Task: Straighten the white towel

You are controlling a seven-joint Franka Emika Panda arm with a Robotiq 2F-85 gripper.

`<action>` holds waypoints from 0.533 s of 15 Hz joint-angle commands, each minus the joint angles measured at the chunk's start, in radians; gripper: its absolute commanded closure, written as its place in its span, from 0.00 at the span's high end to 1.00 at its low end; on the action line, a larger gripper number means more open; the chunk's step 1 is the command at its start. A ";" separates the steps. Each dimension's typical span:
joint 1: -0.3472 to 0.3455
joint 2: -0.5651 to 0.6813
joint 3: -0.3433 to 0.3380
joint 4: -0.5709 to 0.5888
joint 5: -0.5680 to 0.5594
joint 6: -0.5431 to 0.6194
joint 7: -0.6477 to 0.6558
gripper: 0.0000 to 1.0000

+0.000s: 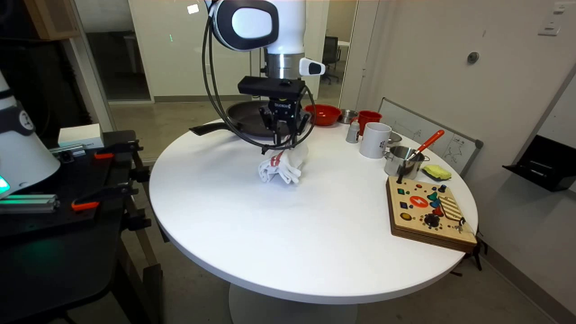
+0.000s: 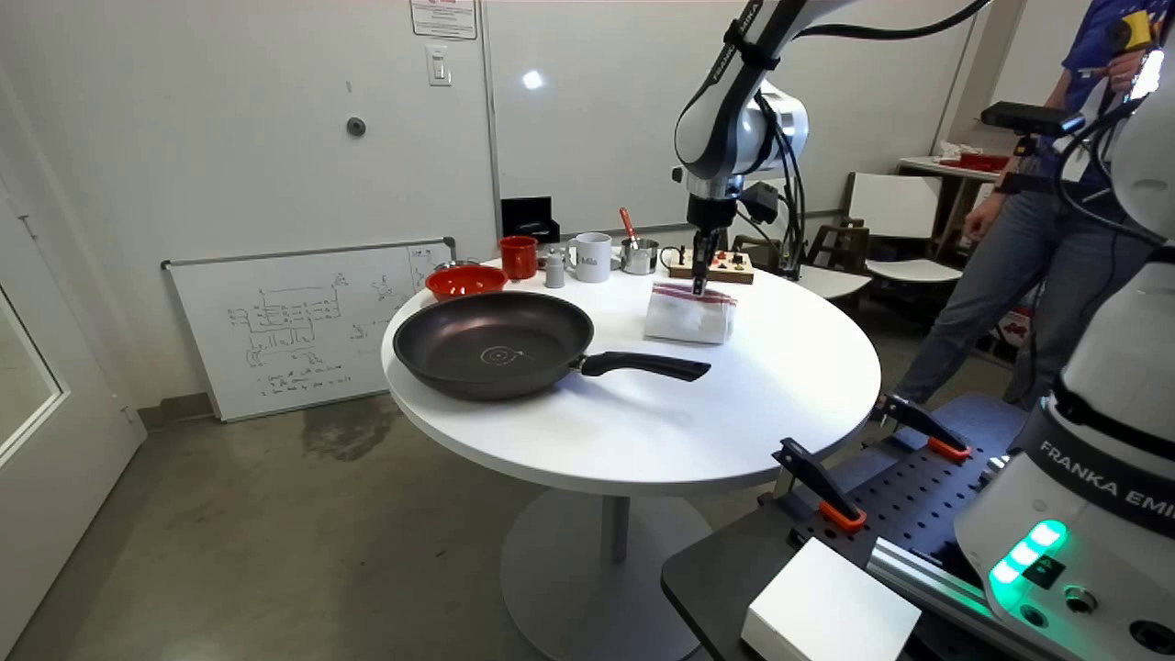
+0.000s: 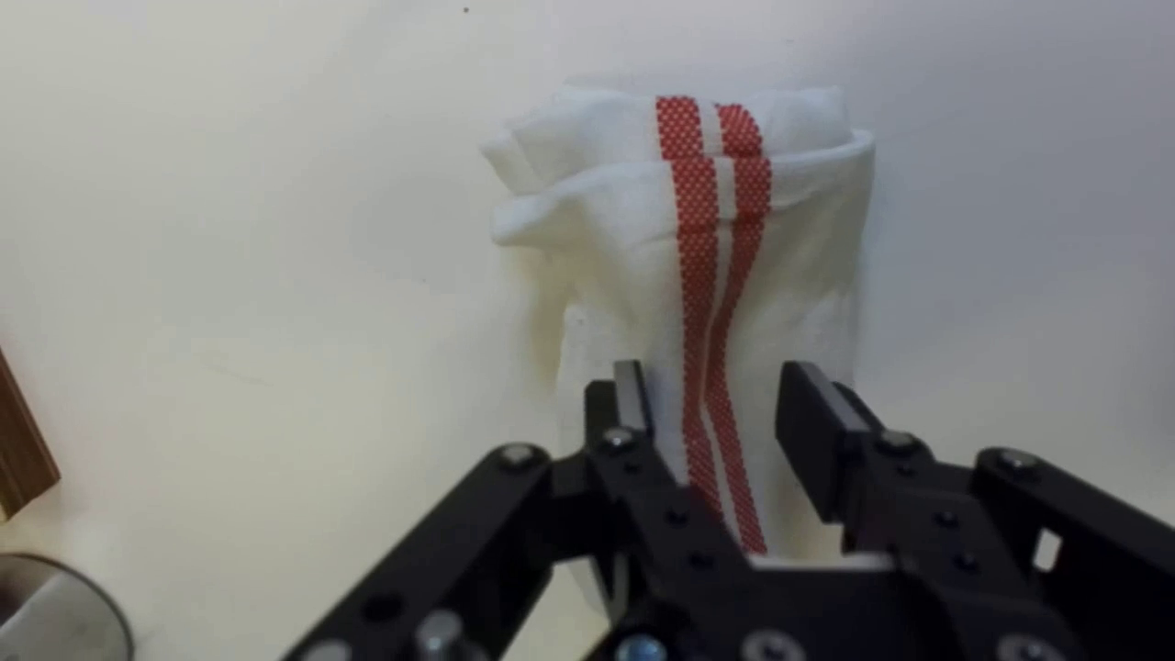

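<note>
Nearest in the wrist view, the black two-fingered end effector [image 3: 721, 390] reaches over a soft white cloth towel [image 3: 624, 216] with paired red stripes. Its fingers [image 3: 812, 445] stand partly apart, one on each side of the stripes, with cloth showing in the gap; whether they touch the fabric, I cannot tell. The towel lies folded and somewhat bunched on the round white tabletop [image 1: 279, 252], its layers uneven at one end, and in both exterior views the end effector points down at it. Near the towel sits a round black frying pan [image 2: 496, 340] with a long black handle [image 2: 647, 365]. Past the pan in an exterior view stand a shallow red bowl [image 2: 459, 283], a red mug [image 2: 519, 259], a small grey bottle [image 2: 554, 271] and a white mug [image 2: 593, 259] with dark lettering. Farther along that edge come a shiny metal pot [image 1: 410, 168] with a red-handled utensil [image 1: 431, 139] leaning in it, a yellow-green pad [image 1: 436, 172] just beside the pot, and a flat wooden box [image 1: 416, 219] with coloured knobs.
</note>
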 commanded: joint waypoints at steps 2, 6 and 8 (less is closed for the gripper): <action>-0.003 -0.014 0.002 -0.016 -0.011 0.024 0.009 0.04; -0.004 -0.012 0.004 -0.013 -0.008 0.022 0.007 0.00; -0.005 -0.011 0.004 -0.011 -0.009 0.018 0.006 0.04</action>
